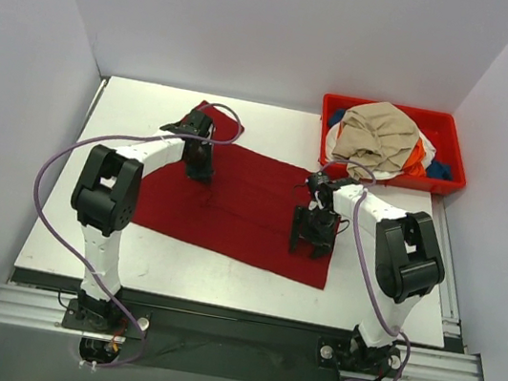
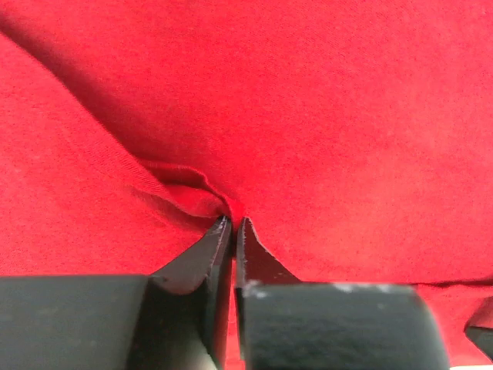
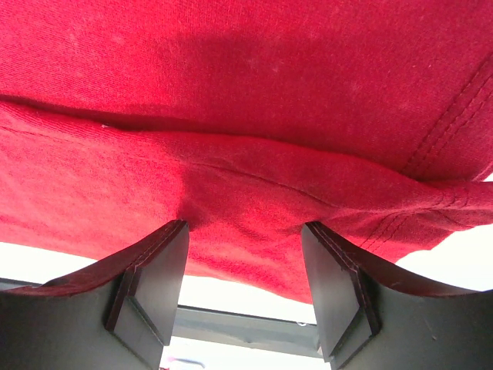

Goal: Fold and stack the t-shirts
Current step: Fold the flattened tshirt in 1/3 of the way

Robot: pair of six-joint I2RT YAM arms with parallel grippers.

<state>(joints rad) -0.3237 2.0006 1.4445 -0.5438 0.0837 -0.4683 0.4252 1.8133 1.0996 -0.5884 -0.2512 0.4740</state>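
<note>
The left gripper (image 2: 233,225) is clenched on a fold in the far-left part of the red shirt (image 1: 241,210). The right gripper (image 3: 245,235) is released, its fingers astride the shirt's near-right edge.

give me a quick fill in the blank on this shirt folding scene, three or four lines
The t-shirt spread on the table is dark ___. The left gripper is ___ on a fold of it. The right gripper stands ___ at its edge. The top shirt in the bin is ___.
Missing: red; shut; open; tan
</note>
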